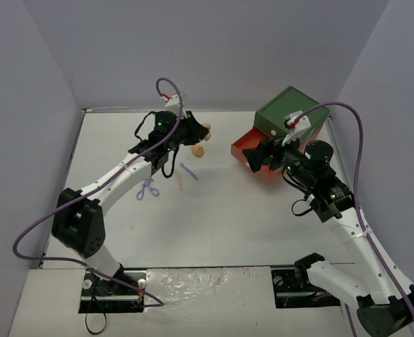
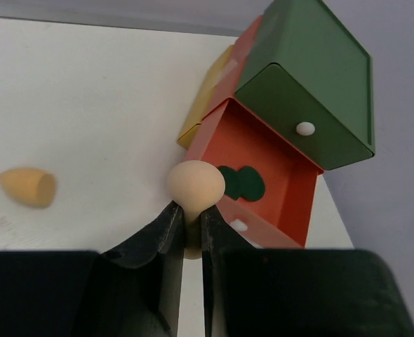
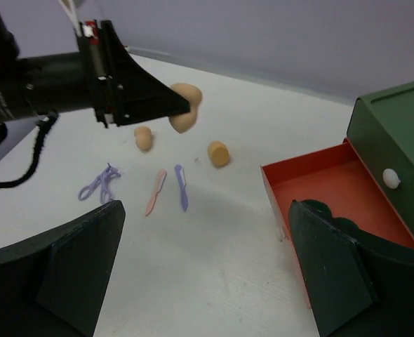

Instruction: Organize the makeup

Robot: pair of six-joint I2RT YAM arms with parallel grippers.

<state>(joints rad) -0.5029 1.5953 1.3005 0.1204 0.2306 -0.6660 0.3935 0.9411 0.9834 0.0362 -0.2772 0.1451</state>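
The left gripper (image 2: 191, 212) was clamped on a tan sponge (image 2: 195, 185), its two dark fingers (image 2: 166, 235) drawn close together with only a thin gap between them, pinching the sponge's narrow end while the rounded end stuck out past the tips. From the right wrist view that sponge appeared to be in the air over the white table (image 1: 214, 225). Two more sponges lay on the table nearby: a second sponge (image 3: 219, 153) on its side, and a third sponge (image 3: 143, 137) just below the left arm. Nearer to the arms lay a pink stick (image 3: 155, 192) and a lilac stick (image 3: 182, 187), side by side but apart, with a lilac scissor-like tool (image 3: 100, 185) further to the left. The right gripper (image 3: 207, 210) was spread wide, its fingers (image 3: 74, 263) far apart with nothing between them. It hovered at the front of the open red drawer (image 3: 333, 186) of the chest (image 1: 291, 116), and whether one finger touched the drawer's rim could not be told. Two dark green discs (image 2: 241, 182) lay touching each other inside that red drawer. The green drawer (image 2: 312, 84) above it was closed, and a yellow drawer (image 2: 203, 98) showed beneath.
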